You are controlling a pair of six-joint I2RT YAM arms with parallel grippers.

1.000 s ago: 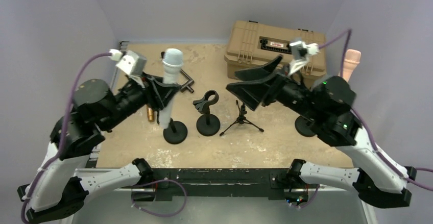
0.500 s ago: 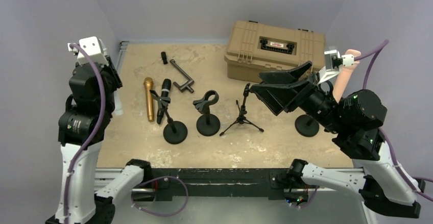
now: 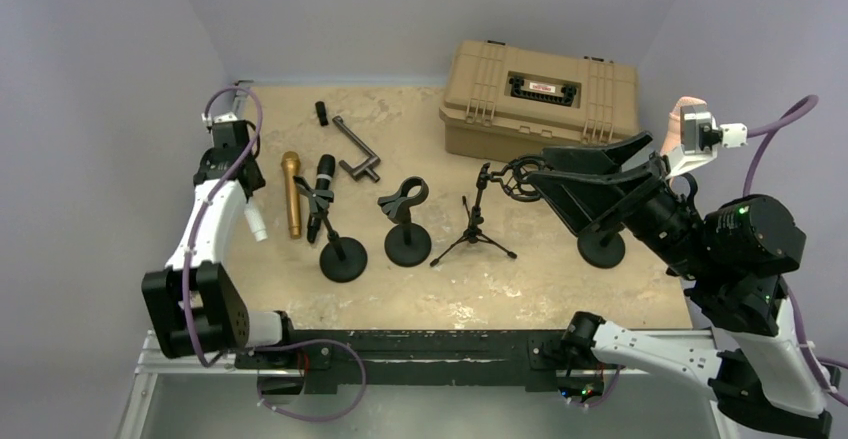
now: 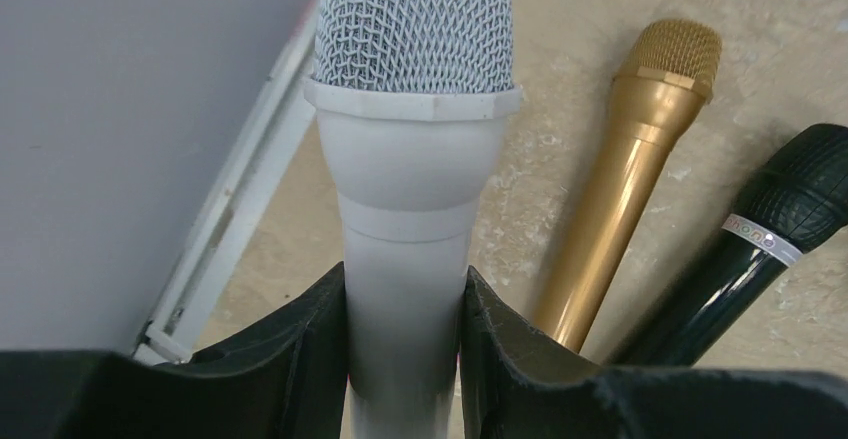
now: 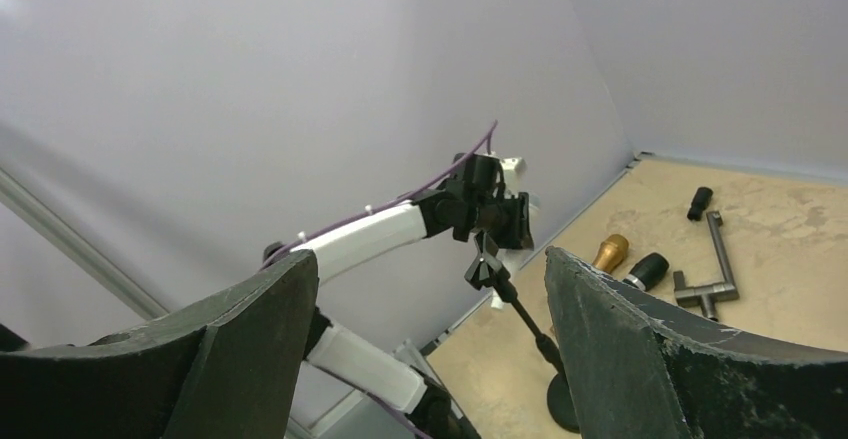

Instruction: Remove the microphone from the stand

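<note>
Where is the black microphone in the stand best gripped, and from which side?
Likely the bare handle between head and clip, from above, pinching across it. The black mic leans in the clip, head up, and the gold mic lies close on its left.

Robotics lab test cell: two white-and-black arms, left (image 3: 215, 209) and right (image 3: 750, 244), are bolted to a metal rail (image 3: 420, 344) along the bottom of the frame. They face a worn sandy tabletop (image 3: 540, 289) boxed in by bare lavender walls (image 3: 420, 9) (purple cables (image 3: 790, 116) trailing). Microphone stands (image 3: 407, 239) sit at centre and a tan hard case (image 3: 540, 94) at upper right.
</note>
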